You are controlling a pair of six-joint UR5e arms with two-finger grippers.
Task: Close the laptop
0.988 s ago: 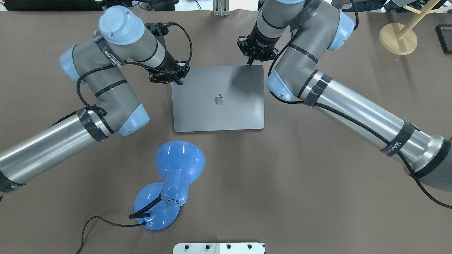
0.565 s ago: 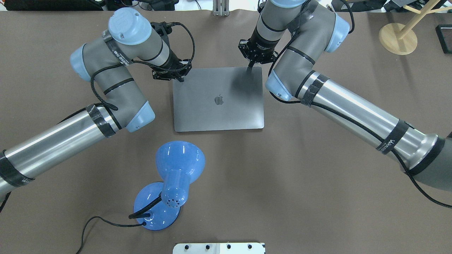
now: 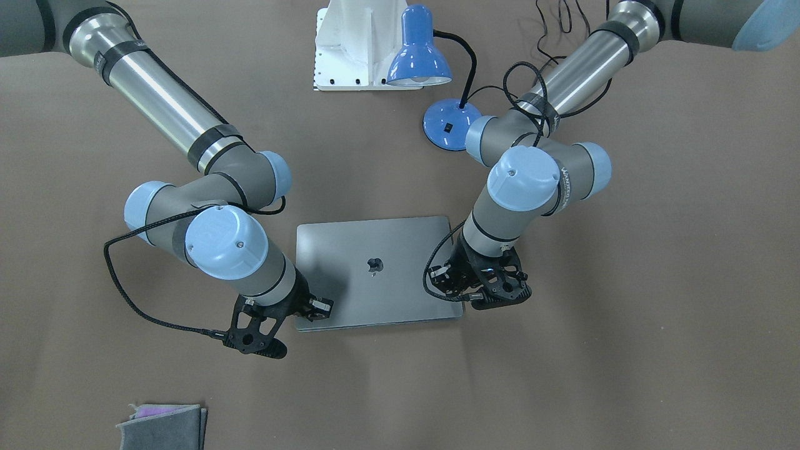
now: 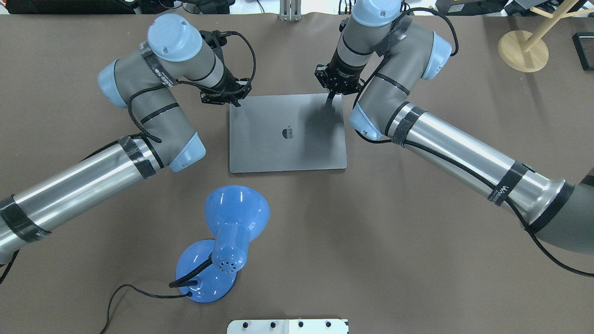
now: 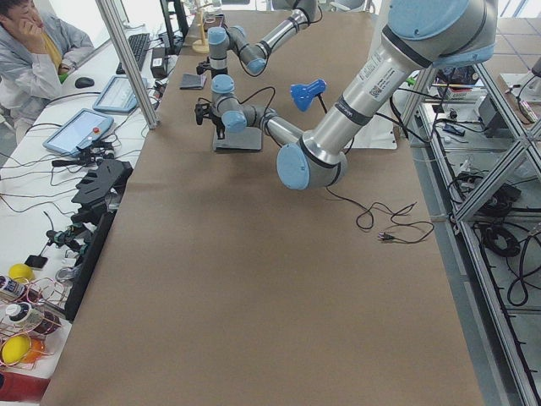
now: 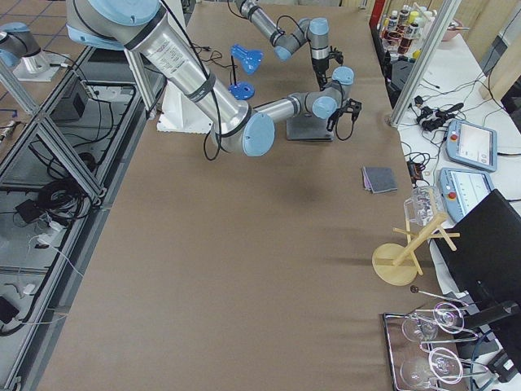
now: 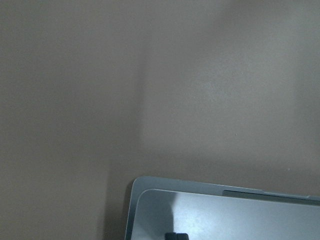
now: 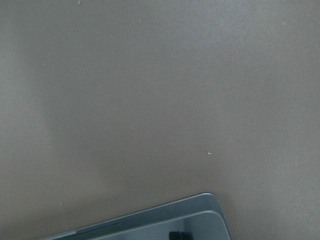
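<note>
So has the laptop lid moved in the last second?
Yes. In the overhead view the far edge of the laptop has shifted toward the blue lamp; its near edge has stayed put.

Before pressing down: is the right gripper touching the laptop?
Cannot tell. Overhead, the right gripper overlaps the laptop; the right wrist view cuts its tip off, showing neither contact nor gap.

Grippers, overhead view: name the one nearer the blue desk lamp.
The left gripper, at the far corner of the laptop on the same side as the blue desk lamp. The right gripper sits at the opposite far corner, farther away.
</note>
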